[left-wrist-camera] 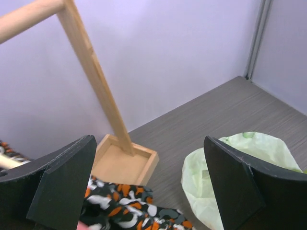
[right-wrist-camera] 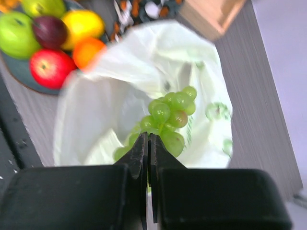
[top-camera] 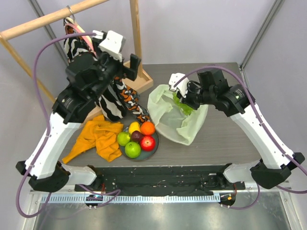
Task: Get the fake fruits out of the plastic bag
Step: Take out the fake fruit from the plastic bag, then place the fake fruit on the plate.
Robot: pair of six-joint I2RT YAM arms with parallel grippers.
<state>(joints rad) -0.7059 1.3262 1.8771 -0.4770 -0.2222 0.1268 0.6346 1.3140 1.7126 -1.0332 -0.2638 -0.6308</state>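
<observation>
A grey wood-grain table point(top-camera: 225, 139) stands between pale walls, with a wooden rack point(top-camera: 135, 28) at its far left corner carrying a patterned garment point(top-camera: 111, 103); the plastic bag point(top-camera: 175, 122) lies slumped right of centre with its mouth turned up and open, which lets an arm reach in from above; the right gripper point(right-wrist-camera: 147, 138) hangs over that mouth with its fingers pressed together at the near end of the grape bunch point(right-wrist-camera: 168, 117), apparently pinching a stem or a single grape, though the exact contact is hidden behind the tips; the bunch hangs within the bag's mouth rather than clear of it, so I judge the lift-out begun but not finished; the left gripper point(left-wrist-camera: 148, 143) is raised beside the rack, well apart from the bag, its fingers spread wide and holding nothing, probably kept there to leave the right arm a free path; the grey-blue plate point(top-camera: 154, 150) sits just beside the bag's near-left edge, a short carry for each piece; on it I count six fake fruits: two green apples point(top-camera: 133, 149), one red apple point(top-camera: 147, 143), one yellow mango point(top-camera: 135, 127), one orange point(top-camera: 147, 128) and one dark purple piece point(top-camera: 136, 136); the grape bunch makes seven, and no other fruit shows inside the bag, though its folds could hide one; one orange cloth point(top-camera: 98, 136) lies just left of the plate.
</observation>
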